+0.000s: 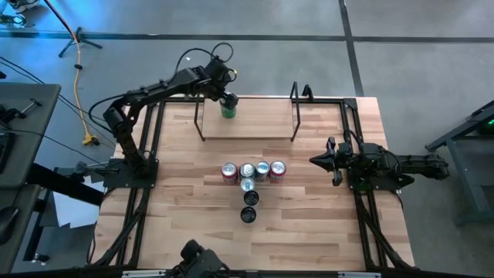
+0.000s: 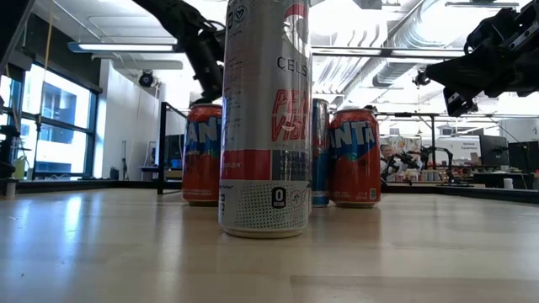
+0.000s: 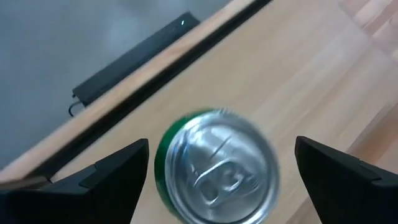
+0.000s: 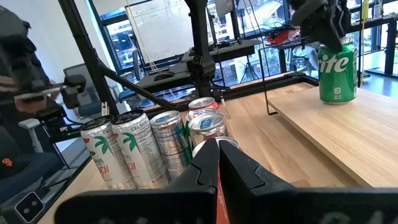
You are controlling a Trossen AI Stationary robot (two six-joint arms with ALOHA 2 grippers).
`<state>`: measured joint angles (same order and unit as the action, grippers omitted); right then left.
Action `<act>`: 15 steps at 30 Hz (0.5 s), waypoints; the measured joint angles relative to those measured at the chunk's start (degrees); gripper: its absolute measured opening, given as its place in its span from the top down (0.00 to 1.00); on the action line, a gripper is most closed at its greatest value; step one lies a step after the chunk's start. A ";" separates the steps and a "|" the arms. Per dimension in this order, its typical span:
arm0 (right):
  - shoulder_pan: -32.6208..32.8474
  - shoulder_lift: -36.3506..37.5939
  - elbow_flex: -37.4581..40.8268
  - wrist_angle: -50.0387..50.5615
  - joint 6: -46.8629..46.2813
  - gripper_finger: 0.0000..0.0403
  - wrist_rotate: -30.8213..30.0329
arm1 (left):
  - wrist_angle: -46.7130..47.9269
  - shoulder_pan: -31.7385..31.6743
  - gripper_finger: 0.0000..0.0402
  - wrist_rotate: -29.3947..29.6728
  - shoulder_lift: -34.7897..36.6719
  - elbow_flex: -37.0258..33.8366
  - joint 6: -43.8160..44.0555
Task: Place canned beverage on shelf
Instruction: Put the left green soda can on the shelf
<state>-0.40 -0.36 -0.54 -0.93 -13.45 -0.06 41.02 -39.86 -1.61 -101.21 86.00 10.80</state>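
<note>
A green canned beverage (image 1: 228,109) stands upright on its base at the left end of the shelf (image 1: 255,125), a pale board with black wire uprights at the table's far side. My left gripper (image 1: 228,97) is open just above it. In the left wrist view its fingers (image 3: 118,180) stand on either side of the can's silver top (image 3: 214,165) with a small gap on each side. The right wrist view shows the can (image 4: 337,74) on the board (image 4: 336,130). My right gripper (image 1: 324,161) is shut and empty, above the table's right side.
Several cans stand in a cluster at the table's middle (image 1: 251,171), with a line of cans running toward the near edge (image 1: 248,215). They stand in the middle of the low view (image 2: 265,118). The shelf has free board to the right of the green can.
</note>
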 joint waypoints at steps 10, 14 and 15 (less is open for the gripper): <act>0.01 0.00 0.02 0.00 0.00 1.00 0.00 | 2.68 0.00 0.11 1.38 0.02 10.57 -1.99; 0.01 0.00 0.00 0.00 0.00 1.00 -0.01 | 5.22 0.85 0.11 1.09 0.15 14.53 -0.65; 0.01 0.00 0.01 0.00 0.00 1.00 0.00 | 5.39 1.24 0.11 0.89 0.44 14.88 -0.97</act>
<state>-0.40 -0.37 -0.52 -0.93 -13.45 -0.06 46.41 -38.62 -0.72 -100.77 100.88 9.83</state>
